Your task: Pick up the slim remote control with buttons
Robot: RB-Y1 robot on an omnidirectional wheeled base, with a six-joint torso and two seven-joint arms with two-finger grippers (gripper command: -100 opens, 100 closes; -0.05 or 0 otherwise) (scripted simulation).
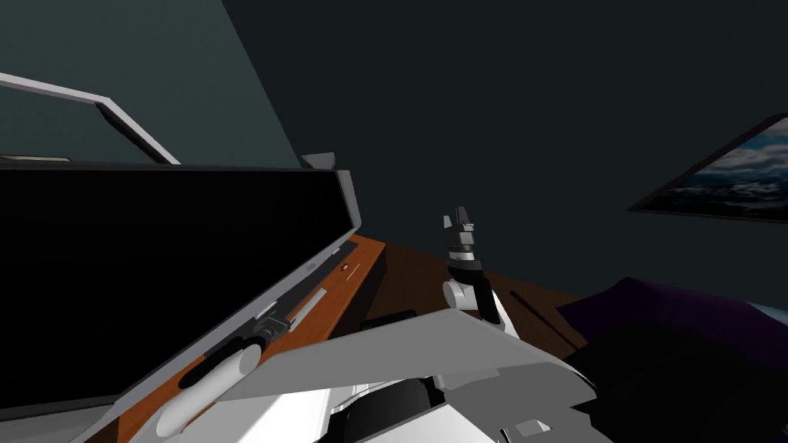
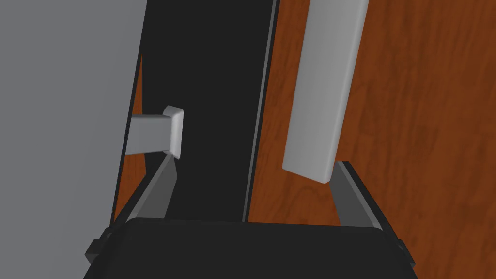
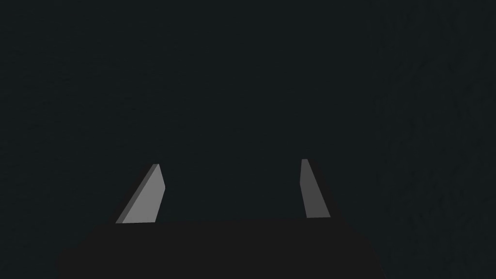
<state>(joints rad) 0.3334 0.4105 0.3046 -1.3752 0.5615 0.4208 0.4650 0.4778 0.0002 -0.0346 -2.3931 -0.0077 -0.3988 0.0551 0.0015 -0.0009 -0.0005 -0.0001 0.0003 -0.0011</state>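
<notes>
The slim remote (image 2: 324,92) is drawn as a plain light grey bar and lies flat on the brown wooden top (image 2: 411,121). No buttons show on it. My left gripper (image 2: 255,162) is open low over the top. The remote's near end sits just ahead of one fingertip (image 2: 345,174), slightly inside the gap and touching neither finger. A black strip (image 2: 213,97) runs between the fingers. In the head view the remote (image 1: 308,304) lies beside the television's lower edge, with the left gripper (image 1: 271,327) right behind it. My right gripper (image 3: 230,162) is open and empty, raised (image 1: 459,221) before the dark wall.
A large television (image 1: 154,269) with a black screen and grey frame stands along the wooden top. A short grey block (image 2: 162,131) juts out by the other left finger. A small red-and-white item (image 1: 346,267) lies farther along. A dark purple cushion (image 1: 677,323) is at the right.
</notes>
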